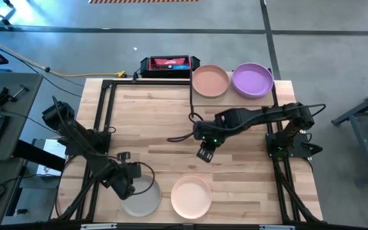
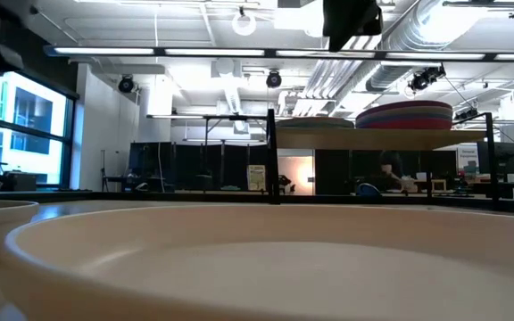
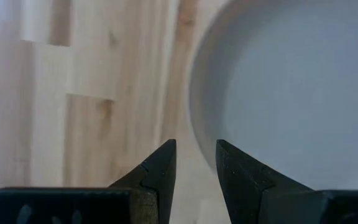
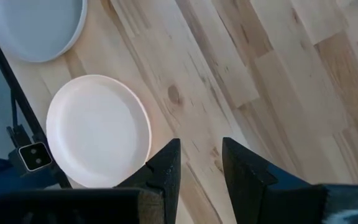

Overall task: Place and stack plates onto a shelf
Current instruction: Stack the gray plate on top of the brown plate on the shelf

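Plates to be stacked number two on the table (image 1: 171,121); the rest in view are on the shelf (image 2: 373,139).

1. Table. Both remaining plates lie flat near the front edge, side by side and close together but apart: a grey-beige plate (image 1: 144,199) and a cream plate (image 1: 191,196).
2. Shelf. It stands at the far edge of the table, on the right arm's side. The high view shows two piles side by side, topped by a peach plate (image 1: 209,81) and a purple plate (image 1: 253,80). The low view shows the purple pile as several coloured layers. The exact count cannot be read.
3. Left gripper (image 3: 194,144). It hangs low at the rim of the grey-beige plate. Its fingers stand slightly apart and hold nothing.
4. Right gripper (image 4: 201,142). It hovers over bare table at mid-table, between the shelf and the cream plate. Its fingers stand slightly apart and hold nothing.

Assessment: the task appears mostly done. Two plates remain to be lifted and stacked. The grey-beige plate is probably next, since the left gripper is lined up at its rim.
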